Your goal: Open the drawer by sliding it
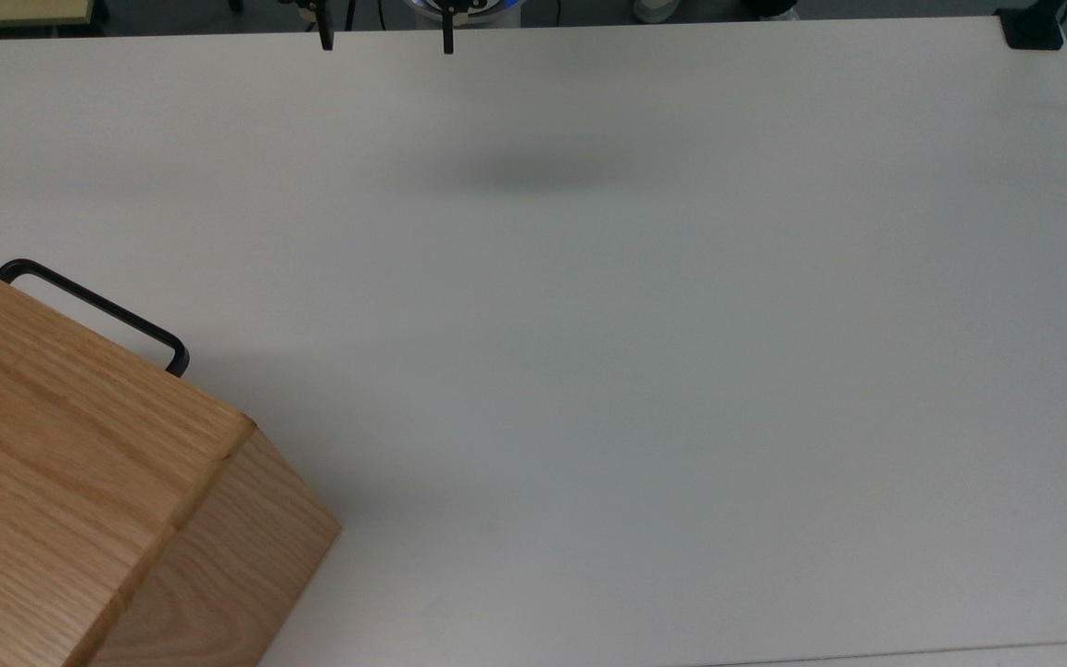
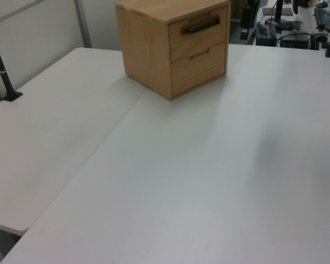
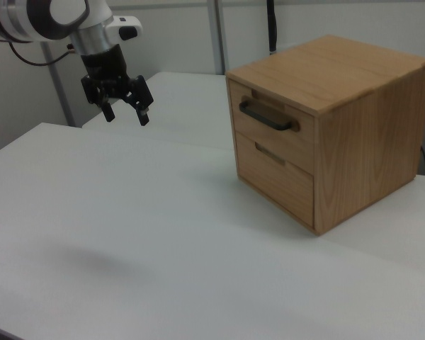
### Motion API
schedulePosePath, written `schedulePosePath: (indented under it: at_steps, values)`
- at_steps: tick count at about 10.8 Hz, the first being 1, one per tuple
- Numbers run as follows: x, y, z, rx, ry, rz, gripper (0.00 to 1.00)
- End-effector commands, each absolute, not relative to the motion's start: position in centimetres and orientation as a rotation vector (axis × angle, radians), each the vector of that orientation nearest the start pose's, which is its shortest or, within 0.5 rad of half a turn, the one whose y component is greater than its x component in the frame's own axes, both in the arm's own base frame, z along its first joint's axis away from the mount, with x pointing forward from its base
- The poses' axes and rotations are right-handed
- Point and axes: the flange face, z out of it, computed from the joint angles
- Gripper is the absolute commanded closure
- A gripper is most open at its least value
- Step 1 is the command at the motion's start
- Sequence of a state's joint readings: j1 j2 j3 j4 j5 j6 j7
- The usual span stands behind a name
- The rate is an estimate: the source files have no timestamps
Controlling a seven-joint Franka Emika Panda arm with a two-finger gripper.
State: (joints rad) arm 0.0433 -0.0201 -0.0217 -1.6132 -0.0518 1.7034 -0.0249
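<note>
My gripper [image 3: 126, 112] hangs in the air above the white table [image 3: 127, 234], fingers apart and holding nothing, well apart from the cabinet [image 3: 354, 142]. Between us the table is open, flat surface. In the top view my two fingertips [image 1: 447, 42] show at the upper edge, the rest cut off. The drawer [image 3: 269, 131] is the upper one, closed flush, its black handle [image 3: 267, 117] facing my side. In the top view the cabinet sits at the top view's lower left, cut by the border.
</note>
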Motion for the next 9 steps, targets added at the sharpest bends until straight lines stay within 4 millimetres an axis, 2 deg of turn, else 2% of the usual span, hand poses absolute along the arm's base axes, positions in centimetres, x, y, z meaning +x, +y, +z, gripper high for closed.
schedulePosePath:
  at_steps: [1,4,7,9]
  values:
    - [55.83,0.83,62.12,-3.172,-0.091,-0.170,0.00]
    - [55.84,0.75,62.26,-3.170,-0.078,-0.175,0.00]
    - [55.85,0.58,62.34,-3.168,0.016,-0.179,0.00]
    - [55.88,0.04,62.23,-3.173,-0.001,-0.173,0.00]
